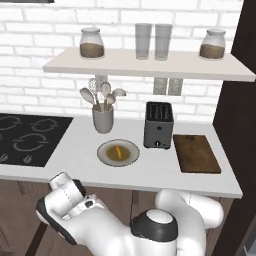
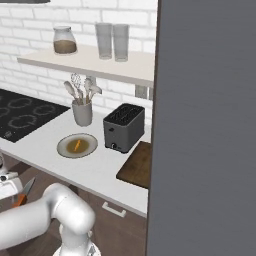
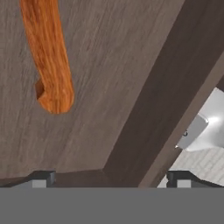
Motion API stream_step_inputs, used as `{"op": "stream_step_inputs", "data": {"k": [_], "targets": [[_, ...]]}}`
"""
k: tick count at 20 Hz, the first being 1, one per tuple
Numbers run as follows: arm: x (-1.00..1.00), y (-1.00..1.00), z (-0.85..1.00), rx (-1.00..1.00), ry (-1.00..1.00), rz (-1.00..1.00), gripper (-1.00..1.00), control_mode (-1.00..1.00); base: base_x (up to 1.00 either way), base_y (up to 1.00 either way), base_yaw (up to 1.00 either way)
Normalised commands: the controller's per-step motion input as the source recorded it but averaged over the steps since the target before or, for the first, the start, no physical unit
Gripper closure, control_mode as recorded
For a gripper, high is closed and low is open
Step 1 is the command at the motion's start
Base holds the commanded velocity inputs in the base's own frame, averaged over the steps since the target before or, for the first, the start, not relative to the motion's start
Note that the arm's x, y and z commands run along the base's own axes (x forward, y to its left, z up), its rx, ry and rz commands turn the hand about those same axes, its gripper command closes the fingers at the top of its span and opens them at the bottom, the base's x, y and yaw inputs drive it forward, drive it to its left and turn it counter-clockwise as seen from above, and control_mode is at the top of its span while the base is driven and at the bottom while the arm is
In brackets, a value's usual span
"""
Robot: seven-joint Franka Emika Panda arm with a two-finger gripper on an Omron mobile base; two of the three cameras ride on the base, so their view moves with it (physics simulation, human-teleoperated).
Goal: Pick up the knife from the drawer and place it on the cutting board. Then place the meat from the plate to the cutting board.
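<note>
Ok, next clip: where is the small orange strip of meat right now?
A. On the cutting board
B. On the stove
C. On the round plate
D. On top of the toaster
C: the meat lies in the centre of the plate, left of the toaster, while the cutting board to the right carries nothing.

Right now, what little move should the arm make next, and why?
Probably shift the open gripper over the knife handle and lower onto it. In the hand view the orange handle lies on the drawer floor off to one side of the fingertips, so closing now would likely miss it.
</note>
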Motion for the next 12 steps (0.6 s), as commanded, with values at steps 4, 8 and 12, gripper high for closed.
{"op": "stream_step_inputs", "data": {"k": [4,8,12], "targets": [[0.21,0.21,-0.24,0.0,-0.13,0.0,-1.0,-1.0,0.0,0.0,0.0],[0.13,0.29,-0.37,0.0,-0.15,0.0,-1.0,-1.0,0.0,0.0,0.0],[0.19,0.18,-0.36,0.0,-0.11,0.0,-1.0,-1.0,0.0,0.0,0.0]]}}
